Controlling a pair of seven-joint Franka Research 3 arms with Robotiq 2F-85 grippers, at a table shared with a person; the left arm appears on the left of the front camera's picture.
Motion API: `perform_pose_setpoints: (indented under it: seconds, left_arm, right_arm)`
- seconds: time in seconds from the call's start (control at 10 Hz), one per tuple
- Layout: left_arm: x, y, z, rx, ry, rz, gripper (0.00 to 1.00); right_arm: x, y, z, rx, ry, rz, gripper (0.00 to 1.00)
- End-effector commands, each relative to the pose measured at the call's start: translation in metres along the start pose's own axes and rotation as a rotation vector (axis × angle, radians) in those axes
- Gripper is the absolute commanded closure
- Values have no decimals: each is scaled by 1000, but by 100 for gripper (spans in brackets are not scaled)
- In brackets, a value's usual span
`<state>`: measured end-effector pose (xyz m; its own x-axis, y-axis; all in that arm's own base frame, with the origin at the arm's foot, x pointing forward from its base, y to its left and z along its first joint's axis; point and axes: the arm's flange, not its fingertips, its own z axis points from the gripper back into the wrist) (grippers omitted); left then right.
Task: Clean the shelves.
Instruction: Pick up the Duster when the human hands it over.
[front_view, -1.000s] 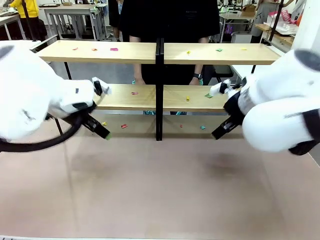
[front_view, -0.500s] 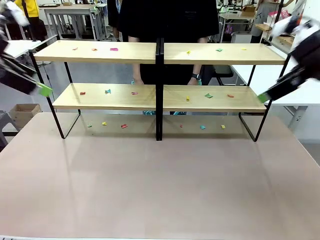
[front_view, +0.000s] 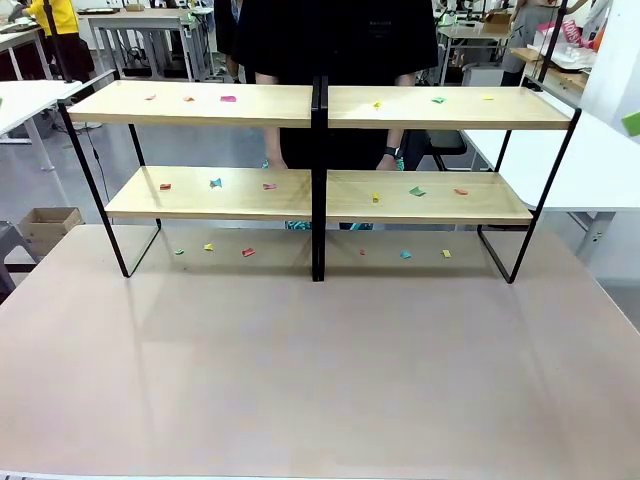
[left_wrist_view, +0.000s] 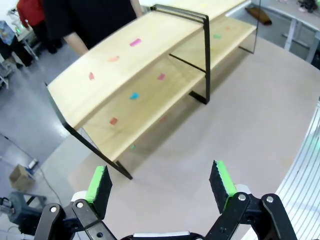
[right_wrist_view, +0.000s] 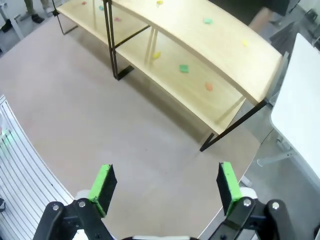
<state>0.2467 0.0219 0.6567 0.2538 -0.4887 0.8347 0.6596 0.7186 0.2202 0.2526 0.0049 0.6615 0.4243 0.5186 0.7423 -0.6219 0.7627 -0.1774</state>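
**Operator:** What is on my left?

**Describer:** Your left gripper (left_wrist_view: 160, 181) hangs high over the left end of the table (left_wrist_view: 240, 125). Its jaws are spread wide, with nothing between the green pads (left_wrist_view: 97, 182). Its camera looks down on the left end of the shelves (left_wrist_view: 125, 65).

**Operator:** And the shelves themselves?

**Describer:** From the front, the shelves (front_view: 230, 195) stand across the far half of the table. They are two units joined at a black centre post, each with two light-wood boards.

- **Left of the post:** The top board carries small coloured scraps (front_view: 228, 99), and a pink one is the clearest. The lower board has an orange, a blue and a pink scrap.
- **Under the shelves:** More scraps lie on the table beneath the lower boards.
- **Right of the post:** The top board holds a yellow, a green and another yellow scrap. The lower board holds a yellow, a green and an orange one.

A person (front_view: 340, 40) in dark clothing stands just behind the centre, at the far side.

**Operator:** And my right side?

**Describer:** Your right gripper (right_wrist_view: 166, 184) hangs high over the right end of the table. Its jaws are likewise released and empty. Its camera takes in the right end of the shelves, with a white table (right_wrist_view: 300, 100) just beyond them.
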Motion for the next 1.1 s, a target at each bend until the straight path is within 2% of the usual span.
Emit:
perform_pose_setpoints:
  seconds: [0.0, 0.1, 0.3, 0.5, 1.0]
  left_arm:
    - [-18, -8, -3, 19, -65, -9, 0]
    - [-23, -10, 5, 43, -96, -1, 0]
    - [-27, -14, 17, 72, -219, -17, 0]
    - [-27, -15, 15, 83, -266, -14, 0]
    - [-27, -12, 6, 57, -241, -5, 0]
  right_arm:
    - [-6, 3, 4, 11, -27, 28, 0]
    - [-9, 4, 10, 14, -50, 34, 0]
    - [-12, 4, 20, 17, -93, 41, 0]
    - [-12, 4, 24, 14, -107, 47, 0]
    - [-16, 2, 26, 38, -124, 57, 0]
